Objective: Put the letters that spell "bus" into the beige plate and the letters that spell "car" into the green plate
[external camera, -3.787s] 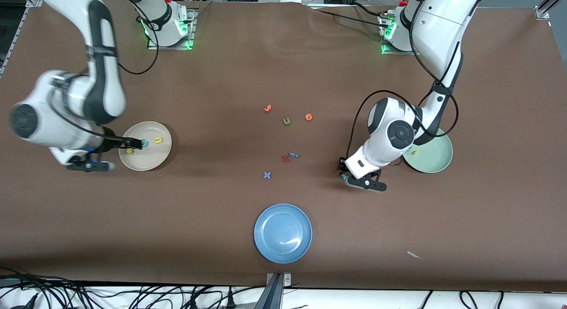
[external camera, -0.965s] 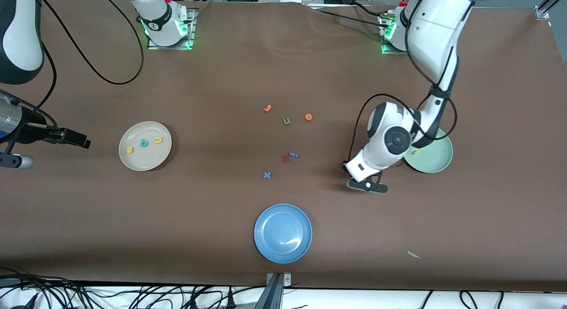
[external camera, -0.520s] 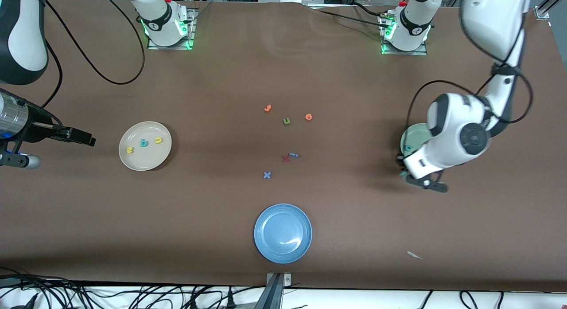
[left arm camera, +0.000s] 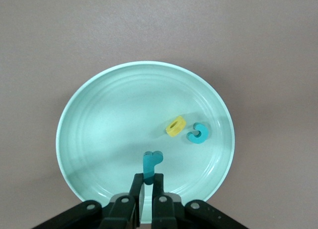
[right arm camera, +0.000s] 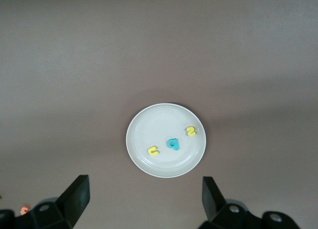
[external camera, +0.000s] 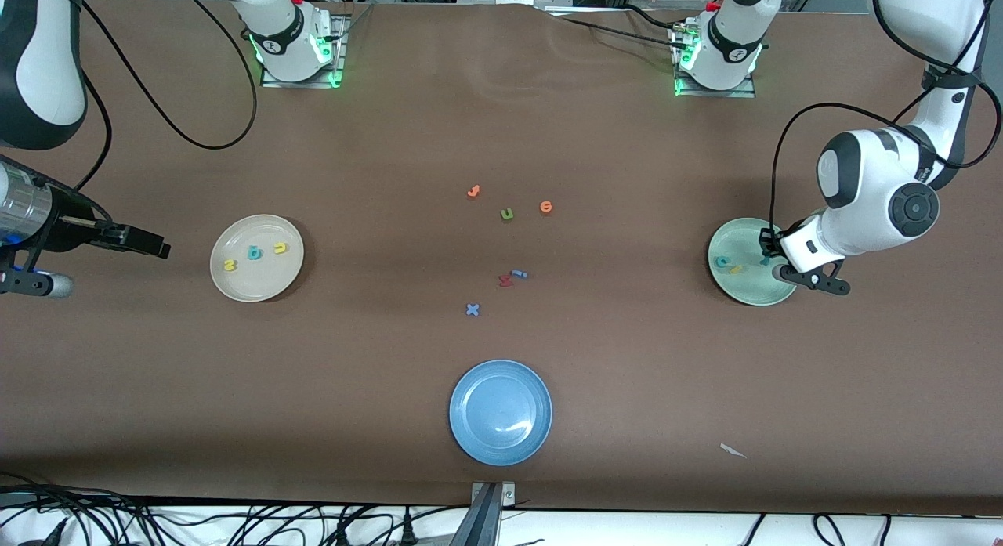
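Observation:
The green plate (external camera: pixel 748 291) (left arm camera: pixel 109 119) lies toward the left arm's end of the table. A teal c (external camera: pixel 722 261) (left arm camera: pixel 198 133) and a yellow a (external camera: pixel 735 269) (left arm camera: pixel 175 125) lie in it. Over this plate my left gripper (external camera: pixel 766 256) (left arm camera: pixel 148 178) is shut on the teal r (left arm camera: pixel 151 160), pinching its stem. The beige plate (external camera: pixel 258 289) (right arm camera: pixel 159 120) holds the yellow s (external camera: pixel 229 265) (right arm camera: pixel 191 131), teal b (external camera: pixel 253 253) (right arm camera: pixel 172 144) and yellow u (external camera: pixel 280 249) (right arm camera: pixel 153 150). My right gripper (external camera: pixel 157 248) (right arm camera: pixel 145 183) waits open in the air beside that plate.
Mid-table lie two orange letters (external camera: pixel 472 191) (external camera: pixel 546 207), an olive u (external camera: pixel 507 214), a red letter (external camera: pixel 505 280) touching a small blue one (external camera: pixel 519 274), and a blue x (external camera: pixel 472 309). A blue plate (external camera: pixel 500 444) sits nearest the front camera. A paper scrap (external camera: pixel 733 450) lies nearby.
My left gripper has carried the teal r from the table beside the green plate to over that plate. The right gripper, earlier at the beige plate, has left the teal b in it and withdrawn.

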Action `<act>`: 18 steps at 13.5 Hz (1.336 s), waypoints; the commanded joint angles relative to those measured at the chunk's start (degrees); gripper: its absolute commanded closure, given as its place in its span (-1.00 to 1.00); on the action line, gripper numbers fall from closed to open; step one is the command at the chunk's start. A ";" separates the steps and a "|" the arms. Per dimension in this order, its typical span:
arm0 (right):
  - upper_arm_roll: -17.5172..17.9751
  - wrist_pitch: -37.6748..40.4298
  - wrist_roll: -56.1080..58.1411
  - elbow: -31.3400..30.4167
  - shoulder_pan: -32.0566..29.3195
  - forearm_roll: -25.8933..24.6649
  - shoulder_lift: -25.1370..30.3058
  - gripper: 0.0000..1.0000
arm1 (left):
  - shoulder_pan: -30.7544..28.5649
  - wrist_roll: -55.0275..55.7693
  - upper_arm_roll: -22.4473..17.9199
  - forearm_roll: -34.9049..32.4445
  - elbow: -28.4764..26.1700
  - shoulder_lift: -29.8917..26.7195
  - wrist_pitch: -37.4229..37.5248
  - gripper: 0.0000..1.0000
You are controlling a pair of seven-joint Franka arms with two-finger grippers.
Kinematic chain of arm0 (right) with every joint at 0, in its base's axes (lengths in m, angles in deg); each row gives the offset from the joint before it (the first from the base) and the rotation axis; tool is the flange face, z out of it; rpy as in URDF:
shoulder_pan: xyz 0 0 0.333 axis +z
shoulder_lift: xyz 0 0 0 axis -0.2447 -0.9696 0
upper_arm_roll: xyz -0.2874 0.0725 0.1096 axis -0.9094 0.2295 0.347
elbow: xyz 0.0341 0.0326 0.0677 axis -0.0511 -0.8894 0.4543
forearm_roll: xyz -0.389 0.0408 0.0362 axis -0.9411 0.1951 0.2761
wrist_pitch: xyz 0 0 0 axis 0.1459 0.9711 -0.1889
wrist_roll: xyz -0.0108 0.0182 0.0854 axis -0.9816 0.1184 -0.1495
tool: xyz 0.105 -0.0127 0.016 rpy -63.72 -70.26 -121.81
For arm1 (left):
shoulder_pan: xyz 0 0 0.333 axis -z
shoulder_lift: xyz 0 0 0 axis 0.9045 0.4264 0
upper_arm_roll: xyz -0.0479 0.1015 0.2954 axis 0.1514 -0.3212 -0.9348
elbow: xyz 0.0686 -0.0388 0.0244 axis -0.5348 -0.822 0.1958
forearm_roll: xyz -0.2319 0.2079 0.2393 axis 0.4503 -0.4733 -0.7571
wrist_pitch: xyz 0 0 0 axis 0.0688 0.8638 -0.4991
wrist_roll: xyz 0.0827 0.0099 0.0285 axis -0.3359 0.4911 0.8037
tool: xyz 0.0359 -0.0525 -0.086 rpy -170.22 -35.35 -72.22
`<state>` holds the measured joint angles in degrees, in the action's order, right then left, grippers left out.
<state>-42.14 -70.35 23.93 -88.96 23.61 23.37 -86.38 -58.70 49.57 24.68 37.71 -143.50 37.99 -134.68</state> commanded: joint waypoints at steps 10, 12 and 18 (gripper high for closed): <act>0.43 0.08 -1.14 -1.33 0.14 -1.05 1.30 -0.99 | 1.51 1.75 0.87 -0.85 -1.07 -0.40 -3.96 -1.00; 0.43 0.08 -1.14 -1.33 0.14 -1.05 1.30 -0.99 | 1.24 0.97 0.96 -0.76 -1.86 -2.41 -3.52 -1.00; 0.43 0.08 -1.14 -1.33 0.14 -1.05 1.30 -0.99 | 0.63 1.22 1.49 -0.76 -3.89 -17.35 -0.71 -1.00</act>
<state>-42.02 -70.33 23.91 -89.00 23.65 23.36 -86.38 -57.67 50.24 25.73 37.71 -144.62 27.56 -136.68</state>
